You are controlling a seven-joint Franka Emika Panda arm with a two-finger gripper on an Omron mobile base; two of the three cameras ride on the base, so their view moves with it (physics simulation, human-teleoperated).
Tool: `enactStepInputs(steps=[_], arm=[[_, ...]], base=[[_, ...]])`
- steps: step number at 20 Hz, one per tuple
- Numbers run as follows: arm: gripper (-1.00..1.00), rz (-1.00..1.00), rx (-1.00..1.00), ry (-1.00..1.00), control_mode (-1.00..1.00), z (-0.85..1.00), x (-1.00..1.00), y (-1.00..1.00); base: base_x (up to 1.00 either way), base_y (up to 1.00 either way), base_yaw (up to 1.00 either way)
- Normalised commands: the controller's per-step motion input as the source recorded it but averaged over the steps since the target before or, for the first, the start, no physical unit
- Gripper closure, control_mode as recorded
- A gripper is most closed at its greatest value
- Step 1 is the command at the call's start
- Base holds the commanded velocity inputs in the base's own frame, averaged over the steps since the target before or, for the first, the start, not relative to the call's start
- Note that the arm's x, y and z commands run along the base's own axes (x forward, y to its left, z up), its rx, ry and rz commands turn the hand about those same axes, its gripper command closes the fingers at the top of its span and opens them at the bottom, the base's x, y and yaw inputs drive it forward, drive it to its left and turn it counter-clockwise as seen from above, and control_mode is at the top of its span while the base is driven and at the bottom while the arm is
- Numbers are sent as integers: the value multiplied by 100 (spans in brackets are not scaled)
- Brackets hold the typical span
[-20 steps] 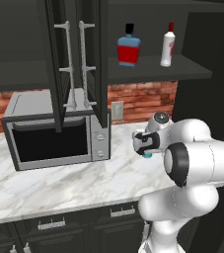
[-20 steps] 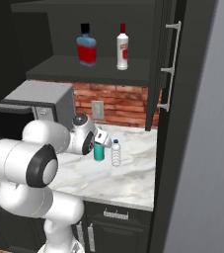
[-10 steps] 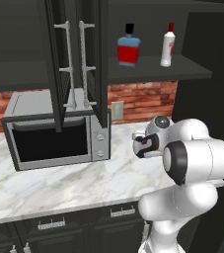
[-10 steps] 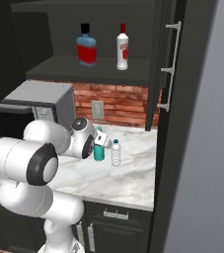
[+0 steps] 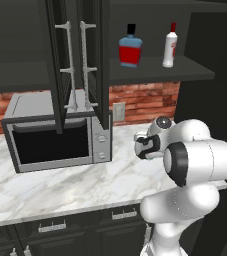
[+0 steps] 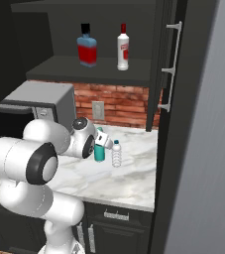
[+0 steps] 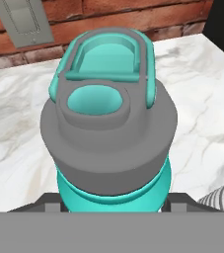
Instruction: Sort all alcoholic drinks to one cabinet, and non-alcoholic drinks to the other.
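On the marble counter stands the teal bottle [image 6: 99,151] with its grey cap [image 7: 108,123], large and close in the hand view. My gripper [image 6: 100,143] [image 7: 113,206] sits around its body, a dark finger pressed to each side. Just right of it stands the small clear ribbed water bottle [image 6: 116,154]. The squat blue bottle [image 5: 130,47] [image 6: 87,47] and the slim white red-capped bottle [image 5: 170,47] [image 6: 123,48] stand side by side on the shelf [image 6: 84,69] of the open black cabinet. The other cabinet's doors [image 5: 67,60] hang open over the microwave.
A steel microwave [image 5: 55,135] [image 6: 39,101] occupies the counter's left part. A wall outlet [image 5: 119,111] [image 7: 27,22] sits on the brick backsplash behind the bottles. The right cabinet's open door [image 6: 166,64] with its silver handle hangs over the counter's right end.
The fingers have drawn in from wide open onto the sides of the teal bottle. The arm and bottles have hardly moved.
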Motion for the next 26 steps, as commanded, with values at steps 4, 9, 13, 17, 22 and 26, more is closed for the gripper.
enactStepInputs(steps=[4,9,13,17,22,26], arm=[[100,0,-2,0,-100,-2,-4,0],[100,4,-2,-4,-100,11,-32,0],[100,9,0,-11,-100,29,-52,0],[100,9,0,-7,-100,45,-49,0],[100,7,0,0,-100,49,-39,1],[100,6,-1,1,-100,49,-33,5]], base=[[0,0,0],[0,0,0],[0,0,0],[0,0,0],[0,0,0],[0,0,0]])
